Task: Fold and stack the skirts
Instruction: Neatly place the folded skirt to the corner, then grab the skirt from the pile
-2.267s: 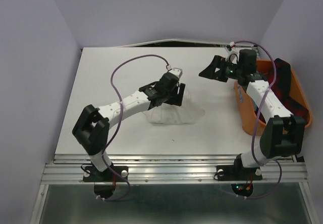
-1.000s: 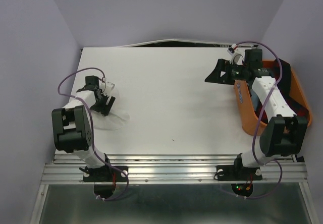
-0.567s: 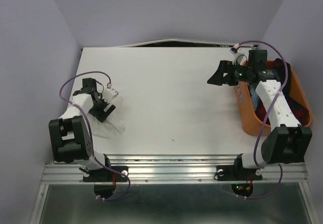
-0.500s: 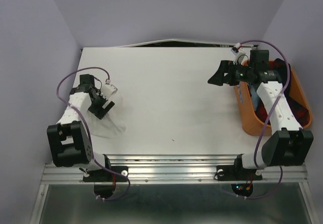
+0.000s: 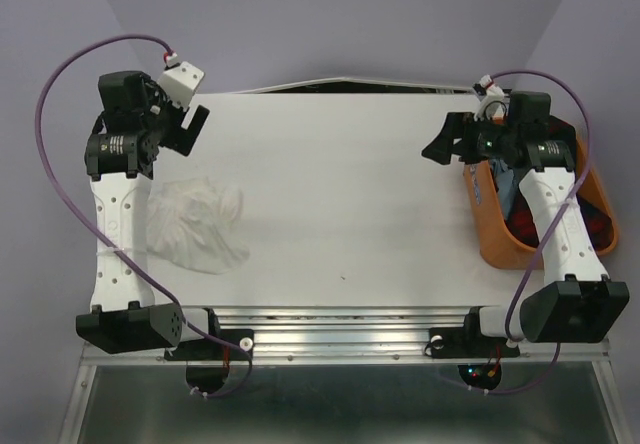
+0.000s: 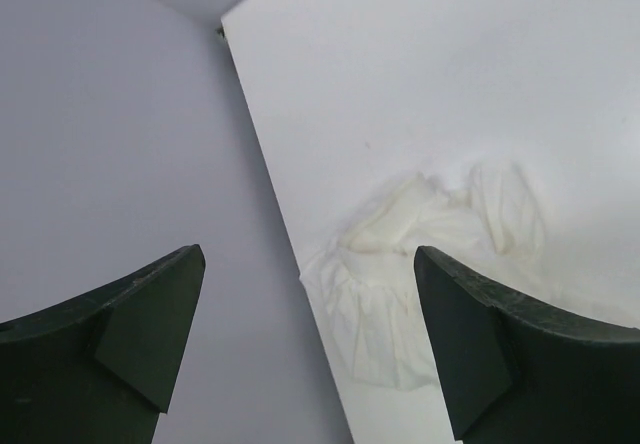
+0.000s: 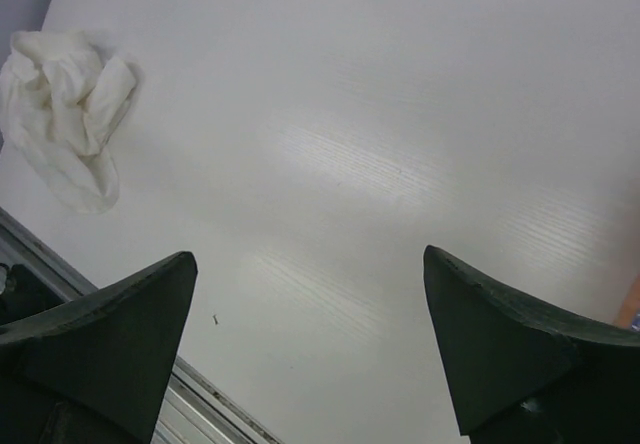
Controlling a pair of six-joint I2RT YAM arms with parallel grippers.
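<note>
Tool on my left (image 5: 188, 127): jaws wide, empty, upper left of frame.
White skirt (image 5: 195, 226): bunched on the desk (image 5: 340, 204), straight below that tool.
Tool on my right (image 5: 447, 142): spread, empty, upper right.
Plaid skirt (image 5: 592, 226): in the orange tub (image 5: 492, 239), lower right of that tool; I judge my right arm nearer.

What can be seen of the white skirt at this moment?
The white skirt is a thin, soft-looking white cloth, crumpled into a loose, wrinkled heap rather than folded. It lies on the table near its left edge, toward the front. A flatter, gathered part spreads toward the near side, and bunched folds rise at the far side. Only the table touches it; nothing grips it.
</note>
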